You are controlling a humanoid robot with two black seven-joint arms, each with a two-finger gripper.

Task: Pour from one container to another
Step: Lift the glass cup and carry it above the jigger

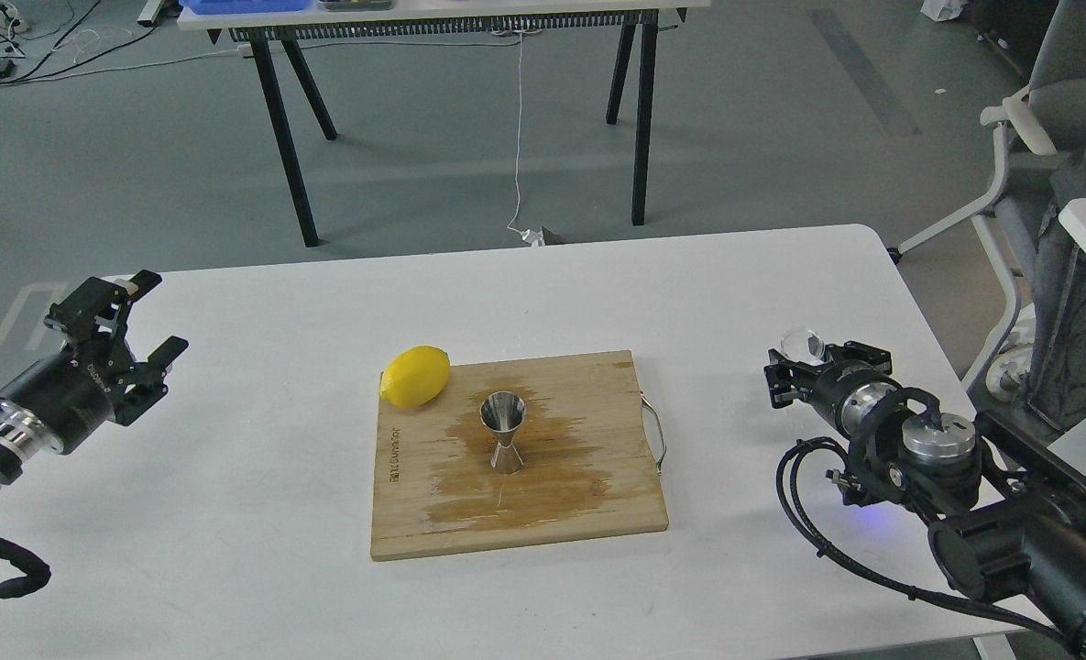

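The steel jigger (506,434) stands upright on the wooden cutting board (597,513), long axis vertical, one cone's open mouth facing up and the narrow waist below it. It sits on a dark wet-looking stain near the board's middle, well apart from both sets of fingers and roughly between them. The lemon (415,376) lies at the board's far left corner, its long axis slanted, on the side nearer the left gripper (153,312).

The left gripper's fingers are spread apart with nothing between them, hovering over the left edge of the white counter (231,513). The right gripper (804,359) is over the counter's right side, past the board's metal handle (656,438). The small clear glass cup (803,345) sits at its fingers, apparently clamped between them and perhaps tipped, though the glass is too faint to read its tilt.

Printed writing runs along the board's left edge, and there is lettering on the left wrist; neither is legible.
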